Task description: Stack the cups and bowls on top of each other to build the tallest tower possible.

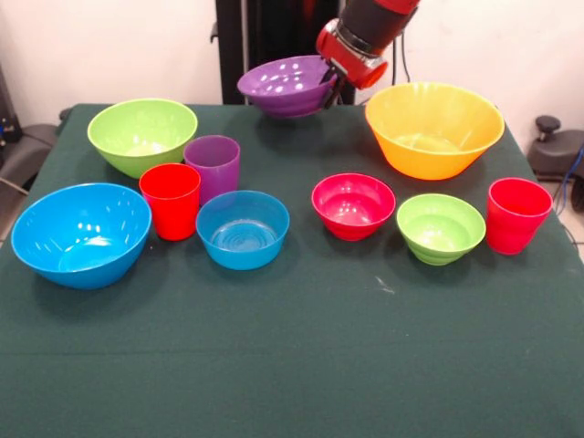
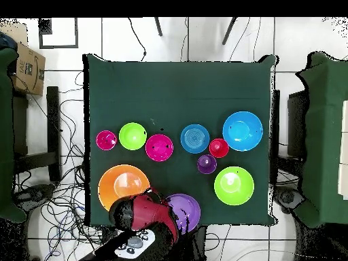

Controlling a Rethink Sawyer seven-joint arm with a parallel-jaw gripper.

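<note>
My gripper point(image 1: 329, 89) is shut on the right rim of the purple bowl point(image 1: 285, 87) and holds it slightly tilted above the table's far edge. In the overhead view the arm point(image 2: 146, 214) covers part of this bowl point(image 2: 188, 211). The large yellow bowl point(image 1: 433, 128) stands just right of it. A lime green bowl point(image 1: 141, 135), a purple cup point(image 1: 213, 164), a red cup point(image 1: 171, 201), a large blue bowl point(image 1: 80, 235) and a small blue bowl point(image 1: 243, 230) stand on the left. A red-pink bowl point(image 1: 353, 206), a small lime green bowl point(image 1: 440, 228) and a second red cup point(image 1: 517, 215) stand on the right. Nothing is stacked.
The dark green table cloth point(image 1: 292, 365) covers the table. The robot's black pedestal point(image 1: 265, 36) rises behind the far edge. Cables and chairs surround the table in the overhead view.
</note>
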